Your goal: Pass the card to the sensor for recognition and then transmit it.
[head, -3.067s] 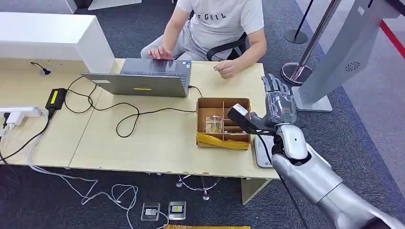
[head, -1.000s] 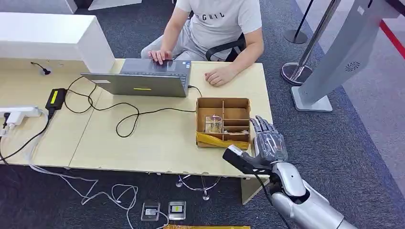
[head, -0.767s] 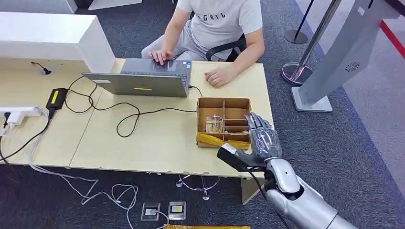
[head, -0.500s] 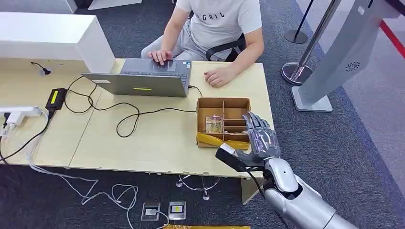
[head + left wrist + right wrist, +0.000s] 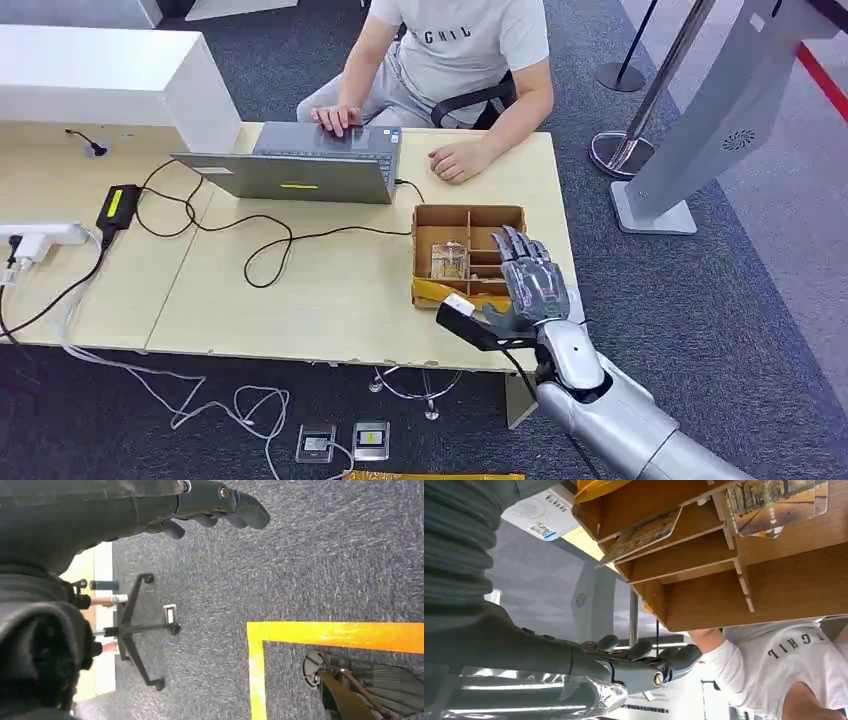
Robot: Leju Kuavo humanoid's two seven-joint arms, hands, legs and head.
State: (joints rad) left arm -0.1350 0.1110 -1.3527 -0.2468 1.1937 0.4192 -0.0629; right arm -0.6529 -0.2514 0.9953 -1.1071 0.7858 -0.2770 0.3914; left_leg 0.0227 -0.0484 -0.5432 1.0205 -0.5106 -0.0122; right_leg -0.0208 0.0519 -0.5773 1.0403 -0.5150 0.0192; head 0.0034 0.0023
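Head view shows you the right hand point(image 5: 528, 283) now over the near right corner of the cardboard box point(image 5: 467, 218), having swung in from beyond the tabletop's point(image 5: 330, 300) right edge over the past seconds. Its fingers point(image 5: 512, 246) are spread wide and hold nothing. The cards point(image 5: 776, 505) stand in the box's slots, one leaning in a narrow compartment, so you are at the reach, with the pick not yet made. The left hand point(image 5: 150, 505) hangs over the carpet, its fingers open and holding nothing.
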